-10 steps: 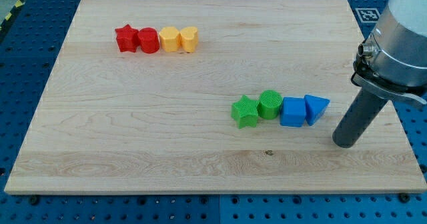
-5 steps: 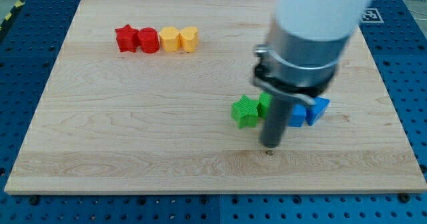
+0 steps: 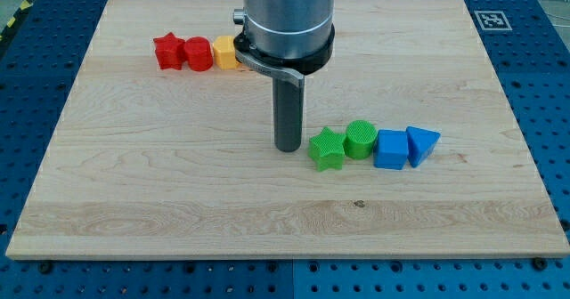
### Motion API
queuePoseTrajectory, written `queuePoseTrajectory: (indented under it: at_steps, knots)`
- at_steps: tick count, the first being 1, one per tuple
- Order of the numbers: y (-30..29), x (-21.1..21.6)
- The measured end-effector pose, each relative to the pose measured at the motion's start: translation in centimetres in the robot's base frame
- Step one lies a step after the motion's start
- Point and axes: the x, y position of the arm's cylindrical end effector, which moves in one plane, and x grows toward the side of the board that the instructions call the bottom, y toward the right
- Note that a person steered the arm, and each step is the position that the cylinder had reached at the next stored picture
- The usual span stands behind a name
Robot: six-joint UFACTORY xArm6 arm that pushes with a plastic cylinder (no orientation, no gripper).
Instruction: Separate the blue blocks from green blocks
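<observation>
A green star block (image 3: 327, 149), a green round block (image 3: 360, 139), a blue square block (image 3: 389, 149) and a blue triangular block (image 3: 421, 144) lie in a touching row right of the board's middle. My tip (image 3: 287, 147) rests on the board just left of the green star block, with a small gap between them.
A red star block (image 3: 166, 51), a red round block (image 3: 197, 54) and a yellow block (image 3: 225, 52) stand in a row at the view's upper left; the arm's body hides what is right of the yellow one. The wooden board (image 3: 134, 183) lies on a blue perforated table.
My tip has swept from the right of the blue blocks, past the row's lower side, to the left of the green star. The blocks have not moved.
</observation>
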Motion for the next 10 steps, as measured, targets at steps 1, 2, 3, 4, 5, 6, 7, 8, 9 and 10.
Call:
queuePoseTrajectory:
  at_steps: [1, 2, 3, 4, 5, 6, 7, 8, 9, 10]
  knots:
    - [0.0, 1.6]
    - [1.5, 2.1]
    - [3.9, 2.1]
    - [6.0, 2.1]
    - [8.7, 2.1]
    - [11.7, 2.1]
    - [15.0, 2.1]
    - [18.6, 2.1]
    - [21.9, 2.1]
    - [24.7, 2.1]
